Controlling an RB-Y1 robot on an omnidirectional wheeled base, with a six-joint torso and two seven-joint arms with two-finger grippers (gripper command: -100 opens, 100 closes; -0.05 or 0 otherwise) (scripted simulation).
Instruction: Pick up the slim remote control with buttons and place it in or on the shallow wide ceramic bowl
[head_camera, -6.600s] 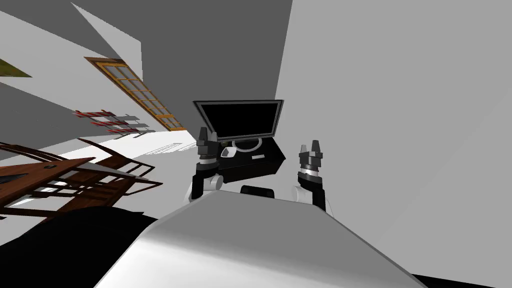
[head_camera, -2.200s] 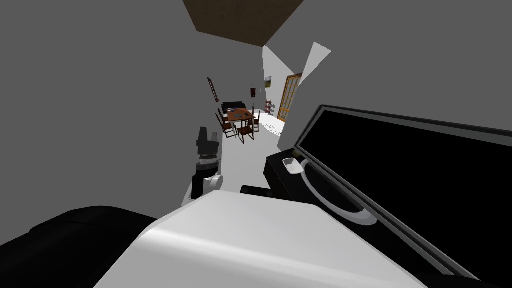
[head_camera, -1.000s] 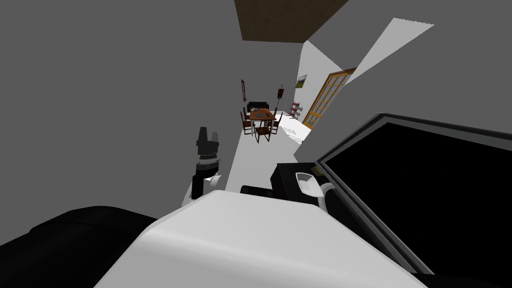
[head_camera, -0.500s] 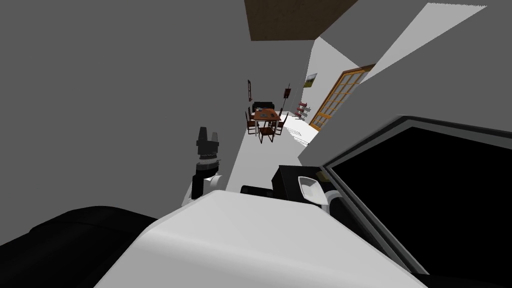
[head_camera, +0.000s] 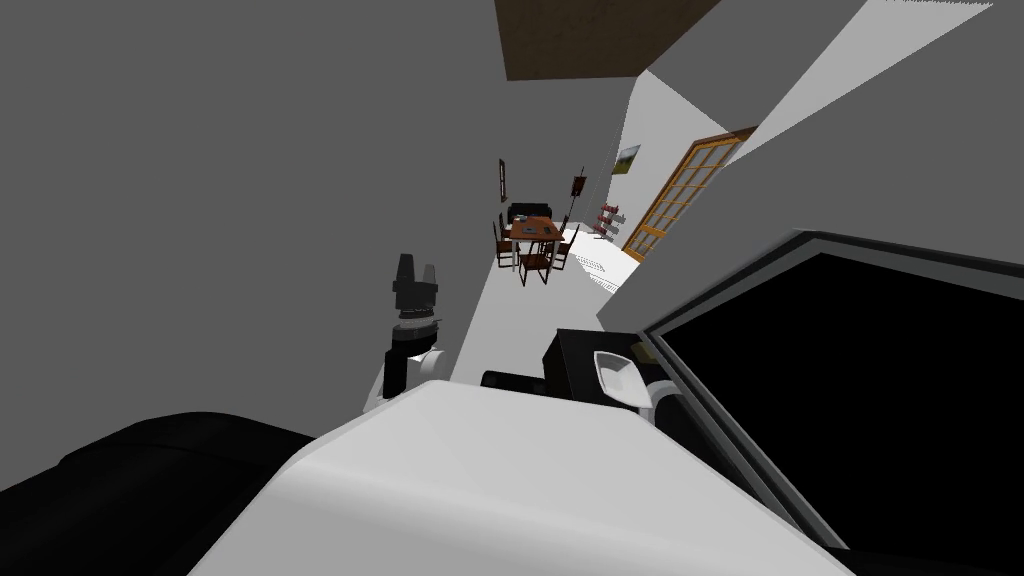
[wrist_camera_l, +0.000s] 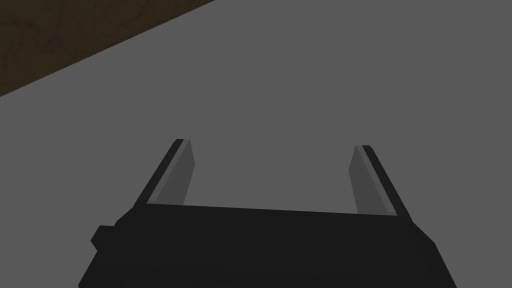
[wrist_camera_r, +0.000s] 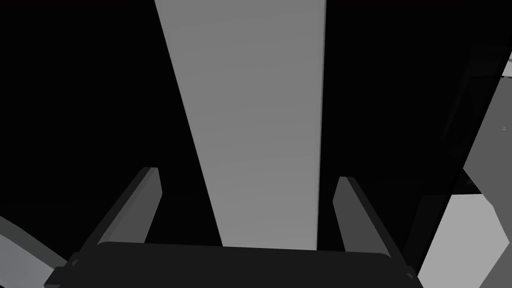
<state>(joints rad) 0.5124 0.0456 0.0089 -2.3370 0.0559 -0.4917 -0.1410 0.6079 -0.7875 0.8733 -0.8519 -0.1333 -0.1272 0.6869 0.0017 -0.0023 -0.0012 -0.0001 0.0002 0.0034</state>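
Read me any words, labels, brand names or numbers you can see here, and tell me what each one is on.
No text can be read.
The big black screen is blank.
The white bowl beside it is plain, with no mark.
The small framed picture on the far wall is too small to tell whether it carries any writing.
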